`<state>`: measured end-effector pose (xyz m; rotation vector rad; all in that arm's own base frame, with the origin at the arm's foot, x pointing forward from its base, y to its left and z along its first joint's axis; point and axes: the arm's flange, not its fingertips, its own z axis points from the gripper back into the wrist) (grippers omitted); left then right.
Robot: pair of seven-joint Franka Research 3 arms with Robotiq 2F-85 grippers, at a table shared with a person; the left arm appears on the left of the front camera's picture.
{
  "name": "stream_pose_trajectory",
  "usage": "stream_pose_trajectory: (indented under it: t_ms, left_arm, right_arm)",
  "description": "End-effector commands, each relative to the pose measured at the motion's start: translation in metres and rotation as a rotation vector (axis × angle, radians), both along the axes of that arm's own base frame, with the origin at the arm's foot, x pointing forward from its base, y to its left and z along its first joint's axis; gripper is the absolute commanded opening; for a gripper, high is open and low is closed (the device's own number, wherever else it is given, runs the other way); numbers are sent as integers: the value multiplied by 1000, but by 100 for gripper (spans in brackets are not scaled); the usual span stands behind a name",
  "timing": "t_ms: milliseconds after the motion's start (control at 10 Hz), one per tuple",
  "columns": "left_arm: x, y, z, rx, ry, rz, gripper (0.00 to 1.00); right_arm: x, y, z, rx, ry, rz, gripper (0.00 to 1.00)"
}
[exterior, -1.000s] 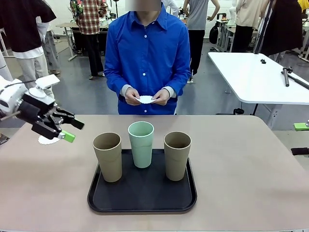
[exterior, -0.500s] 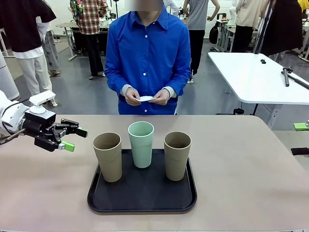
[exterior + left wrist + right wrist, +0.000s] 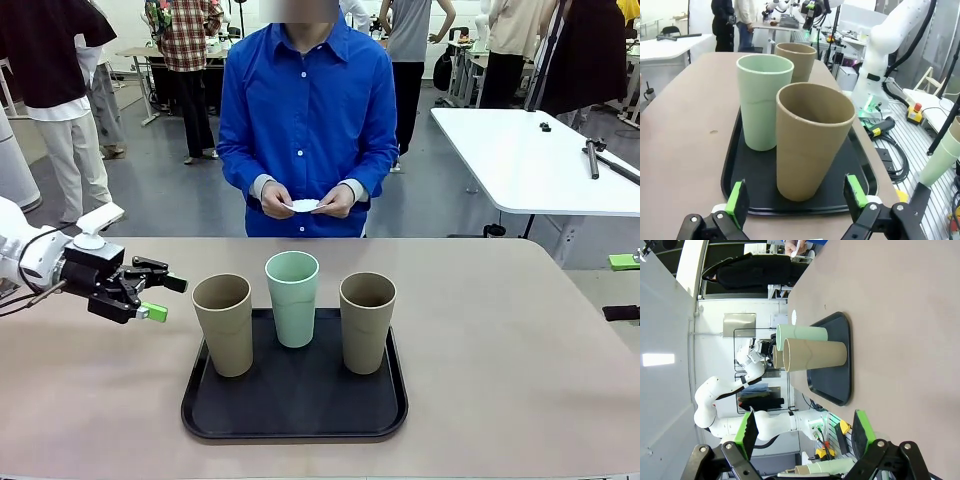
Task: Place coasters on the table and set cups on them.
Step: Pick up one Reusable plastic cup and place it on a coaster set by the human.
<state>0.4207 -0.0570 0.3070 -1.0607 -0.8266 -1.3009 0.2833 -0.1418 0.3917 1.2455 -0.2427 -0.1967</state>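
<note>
Three cups stand on a black tray (image 3: 295, 412): a tan one (image 3: 223, 323) on the left, a mint one (image 3: 292, 298) in the middle, a tan one (image 3: 367, 321) on the right. My left gripper (image 3: 167, 298) hangs open just left of the left tan cup, pointing at it. In the left wrist view that tan cup (image 3: 812, 140) stands just ahead of the open left gripper (image 3: 796, 192), with the mint cup (image 3: 764, 100) behind. The person holds white coasters (image 3: 304, 205) in both hands. One small white coaster (image 3: 794, 316) lies on the table (image 3: 500, 350). My right gripper (image 3: 805, 426) is open and holds nothing.
A white rectangular table (image 3: 530, 160) stands at the back right, beyond the beige tabletop. Bare tabletop lies on both sides of the tray and in front of the person. Other people stand farther back in the room.
My left gripper has come down and to the right, from above a coaster on the table toward the left tan cup. It stays open. The cups and the person's hands have not moved.
</note>
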Motion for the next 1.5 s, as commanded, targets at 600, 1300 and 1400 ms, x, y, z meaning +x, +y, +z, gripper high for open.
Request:
stream_pose_trajectory:
  t_ms: [600,1300,1400]
  left_arm:
    - [5,-5,-3,-43,-7,-40,100]
    - [0,-17,-44,-132,-66,-88,100]
    - [3,-20,-46,-140,-51,-96,100]
  right_arm:
    - [1,0,1,13,-13,0,100]
    - [1,0,1,13,-13,0,100]
    - [1,0,1,13,-13,0,100]
